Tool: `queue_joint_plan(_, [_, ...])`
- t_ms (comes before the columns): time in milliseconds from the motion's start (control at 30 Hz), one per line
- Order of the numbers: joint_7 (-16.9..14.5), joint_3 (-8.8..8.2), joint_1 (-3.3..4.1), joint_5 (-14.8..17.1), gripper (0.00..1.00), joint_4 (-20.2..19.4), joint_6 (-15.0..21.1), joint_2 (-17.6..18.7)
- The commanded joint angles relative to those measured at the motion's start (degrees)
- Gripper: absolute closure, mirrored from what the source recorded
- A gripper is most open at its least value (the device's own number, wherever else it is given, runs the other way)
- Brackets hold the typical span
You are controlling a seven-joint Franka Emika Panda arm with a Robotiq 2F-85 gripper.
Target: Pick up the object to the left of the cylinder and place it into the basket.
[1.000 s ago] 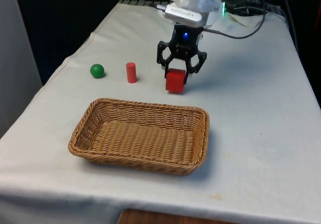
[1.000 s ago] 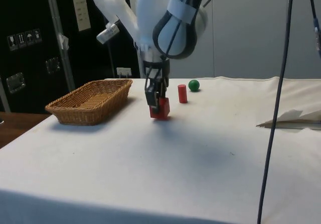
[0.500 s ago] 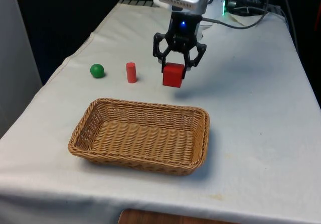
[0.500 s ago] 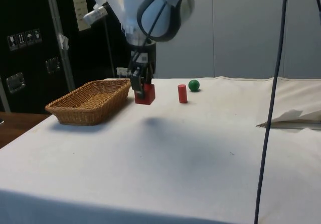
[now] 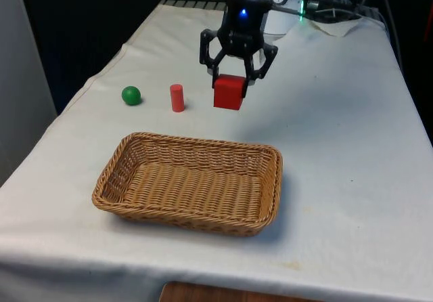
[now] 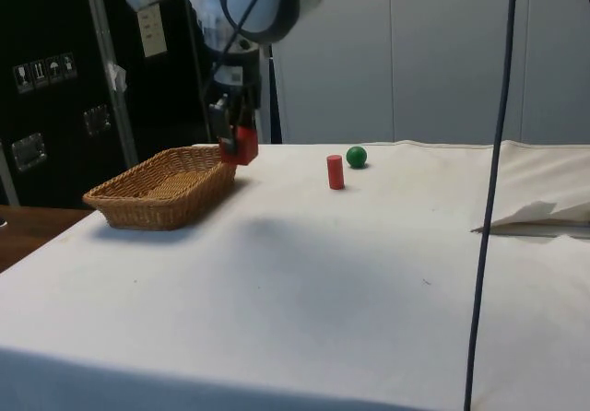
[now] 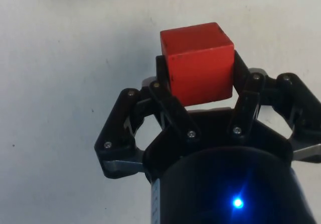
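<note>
My gripper [image 5: 231, 78] is shut on a red cube [image 5: 229, 92], held in the air above the cloth behind the basket's far rim. In the side view the red cube [image 6: 244, 144] hangs in my gripper [image 6: 235, 136] at the basket's far right corner. The wrist view has the red cube [image 7: 198, 63] clamped between the black fingers [image 7: 168, 106]. A red cylinder [image 5: 177, 97] stands upright on the table, with a green ball [image 5: 131, 95] on the front view's left of it. The wicker basket [image 5: 115, 170] lies in front of them, with nothing in it.
The red cylinder [image 6: 336, 171] and green ball [image 6: 357, 157] sit to the right of the basket [image 6: 138, 199] in the side view. A black cable [image 6: 489, 190] hangs down at that view's right. Crumpled white paper [image 5: 338, 28] lies near the robot's base.
The gripper has lifted the red cube off the cloth and carried it up and towards the front view's left, nearer the basket. The cylinder, ball and basket have not moved.
</note>
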Motion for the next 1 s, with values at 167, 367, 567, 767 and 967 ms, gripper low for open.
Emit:
queue_joint_plan(167, [-0.3,-0.11,-0.63,0.3,0.98,4.1,-2.6,0.5])
queue_joint_plan(367, [-0.7,-0.06,-1.43,1.0,0.98,7.7,-4.0,1.7])
queue_joint_plan(567, [-1.5,0.17,-2.46,2.8,0.98,11.5,-4.7,3.7])
queue_joint_plan(767, [-3.3,0.29,-3.55,6.4,0.98,15.8,-5.1,6.9])
queue_joint_plan(967, [-4.8,0.17,-4.35,9.4,0.98,19.3,-5.2,9.9])
